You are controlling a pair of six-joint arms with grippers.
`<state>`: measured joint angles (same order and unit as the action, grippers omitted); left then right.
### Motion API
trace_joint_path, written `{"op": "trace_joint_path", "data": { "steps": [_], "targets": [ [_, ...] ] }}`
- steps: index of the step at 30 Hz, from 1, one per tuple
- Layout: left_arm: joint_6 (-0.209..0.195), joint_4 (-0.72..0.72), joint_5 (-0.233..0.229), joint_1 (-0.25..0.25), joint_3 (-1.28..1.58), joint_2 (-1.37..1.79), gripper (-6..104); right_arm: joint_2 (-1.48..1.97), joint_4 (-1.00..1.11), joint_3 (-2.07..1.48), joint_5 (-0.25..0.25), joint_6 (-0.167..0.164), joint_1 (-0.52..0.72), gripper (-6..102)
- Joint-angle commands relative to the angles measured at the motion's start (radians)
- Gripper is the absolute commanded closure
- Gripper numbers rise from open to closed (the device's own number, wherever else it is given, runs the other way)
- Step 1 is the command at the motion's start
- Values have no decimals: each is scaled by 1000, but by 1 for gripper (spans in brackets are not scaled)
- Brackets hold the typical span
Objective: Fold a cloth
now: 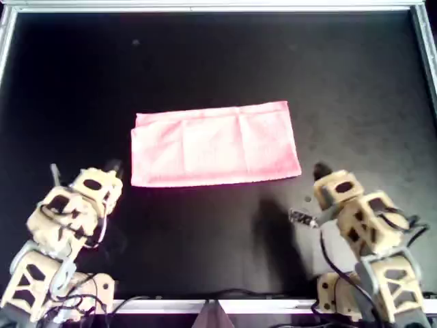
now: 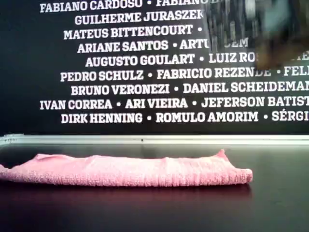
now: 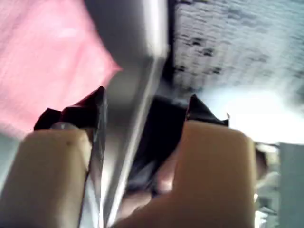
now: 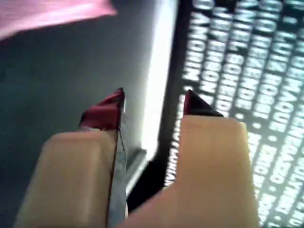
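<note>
The cloth (image 1: 215, 145) lies folded into a flat pink rectangle near the middle of the black tabletop (image 1: 205, 61), long side running 9 to 3 o'clock in the overhead view. In the exterior view it (image 2: 125, 170) shows as a low layered band with one corner poking up, in front of a wall of white names (image 2: 159, 72).

The left gripper (image 3: 145, 107) sits at about 8 o'clock of the cloth in the overhead view (image 1: 113, 167), near its corner but apart from it, jaws spread with nothing between them. The right gripper (image 4: 153, 102) sits at about 4 o'clock (image 1: 319, 171), also clear of the cloth, jaws likewise apart and empty. A metal rail (image 1: 205, 5) borders the tabletop.
</note>
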<state>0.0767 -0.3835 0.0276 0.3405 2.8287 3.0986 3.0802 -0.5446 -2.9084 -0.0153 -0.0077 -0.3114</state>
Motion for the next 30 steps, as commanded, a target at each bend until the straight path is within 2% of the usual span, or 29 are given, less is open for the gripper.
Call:
{"op": "trace_joint_path", "data": {
  "steps": [1,3,5,8,12,17,21,24,30],
  "targets": [
    [5,74,2,-80,49,17,38,35,25,-25,-2,-3,2,47],
    [5,74,2,-106,98,15,38,35,25,-35,-2,12,-5,47],
    [5,74,3,-120,147,15,38,35,25,-41,-2,-3,-3,47],
    [5,72,3,-123,178,12,38,31,25,-48,14,-5,-11,47],
    [5,71,3,-123,179,12,38,20,25,-60,-2,-5,3,46],
    [5,69,3,-123,179,12,38,-18,25,-55,-2,11,3,43],
    [5,69,5,-123,179,11,38,-287,28,8,8,5,-3,31],
    [5,69,5,-123,179,11,38,-537,32,149,15,12,-11,22],
    [5,67,5,-123,179,11,38,-1043,32,492,5,14,-3,17]
  ]
}}
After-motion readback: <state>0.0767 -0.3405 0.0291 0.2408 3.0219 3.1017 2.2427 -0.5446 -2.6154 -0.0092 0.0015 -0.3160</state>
